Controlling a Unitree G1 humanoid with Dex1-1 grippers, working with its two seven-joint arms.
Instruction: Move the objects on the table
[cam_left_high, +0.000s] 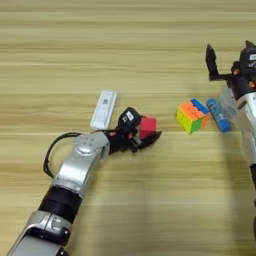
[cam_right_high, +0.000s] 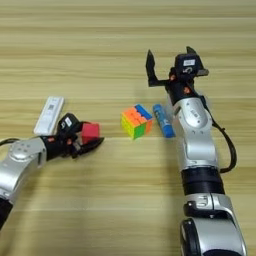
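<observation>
Nearest me, my left gripper (cam_left_high: 142, 134) lies low over the light-tan wooden worktop (cam_left_high: 150, 210), its silver forearm reaching in from the bottom corner, and its black fingers (cam_left_high: 151, 139) sit around the small red cube (cam_left_high: 148, 126); I judge them closed on it, one finger along the near face and the other behind, though I cannot see how squarely the far one bears. My worry is that hold: with only an edge caught, the cube could pivot and drop out on any lift. The slim white remote-like bar (cam_left_high: 104, 109) lies just beside this gripper's far side, and a sideways swing could sweep it along. Further right, the multicoloured puzzle cube (cam_right_high: 136, 121) stands near the blue-and-white marker tube (cam_right_high: 163, 120), which lies clear of my raised right forearm; lowering that arm could roll the tube away. Furthest off, my right gripper (cam_right_high: 169, 62) is raised with its fingers (cam_right_high: 150, 64) spread wide apart, holding nothing. The clear tape roll is too indistinct for me to place.
</observation>
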